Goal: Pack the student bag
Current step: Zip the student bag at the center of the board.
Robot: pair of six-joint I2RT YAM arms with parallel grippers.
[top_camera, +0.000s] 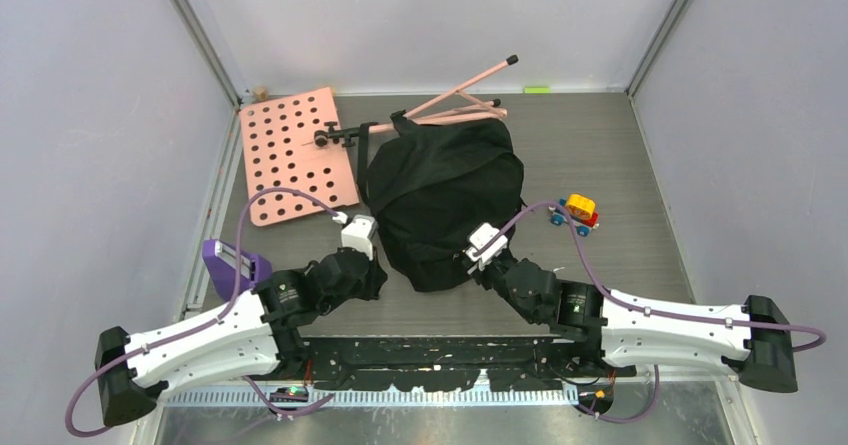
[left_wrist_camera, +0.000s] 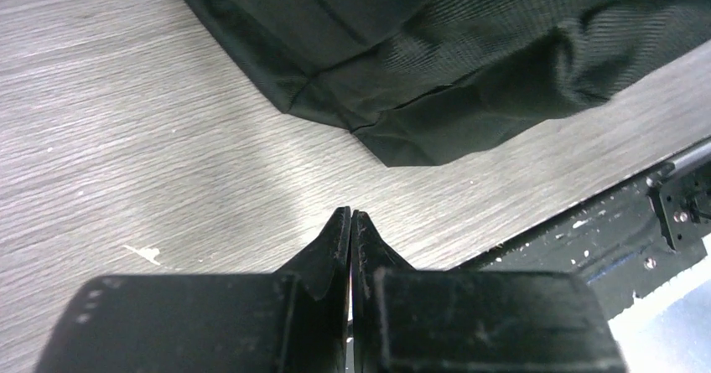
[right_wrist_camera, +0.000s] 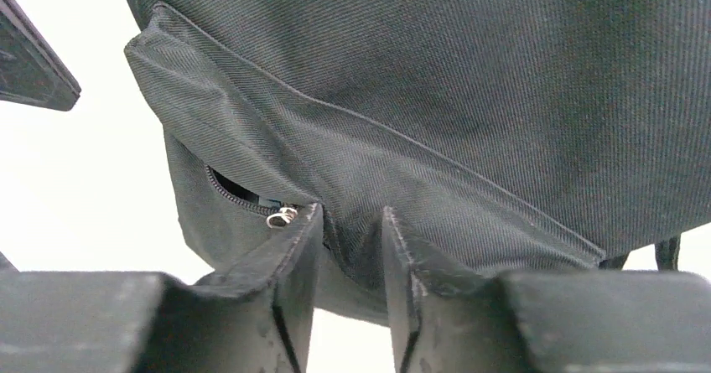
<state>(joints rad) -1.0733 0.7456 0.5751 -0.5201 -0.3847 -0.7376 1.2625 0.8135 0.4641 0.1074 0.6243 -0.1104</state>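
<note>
- The fingers (left_wrist_camera: 335, 247) of your left gripper (left_wrist_camera: 350, 215) are pressed together with nothing between them. Their tips sit over bare table (left_wrist_camera: 168, 155), just short of the near-left corner of the student bag (left_wrist_camera: 469, 63) and not touching it.
- The fingers (right_wrist_camera: 293, 256) of your right gripper (right_wrist_camera: 350, 222) stand a little apart and are opening around a fold of the bag's black fabric at its near-right edge.
- Just left of that fold you can see a metal zipper pull (right_wrist_camera: 282, 215) against the left finger. It sits at the end of a pocket zip (right_wrist_camera: 239, 193) that gapes slightly.
- From above, the bag lies slumped as a rounded black heap around the middle of the table, between your two wrists. A black strap (top_camera: 362, 160) runs along its far-left side.
- A pink music stand (top_camera: 298, 155) lies flat to the far left of the bag. Its perforated desk sits just beside the strap, and its legs (top_camera: 465, 95) reach past the bag's far edge.
- A small toy car (top_camera: 575, 212) in yellow, red and blue stands to the right of the bag, near it but apart.
- A purple object (top_camera: 235, 265) lies well to the left of the bag's near side, beside your left arm. You cannot tell what it is.
- A small green item (top_camera: 537, 89) rests at the far wall, beyond the bag and to its right.
</note>
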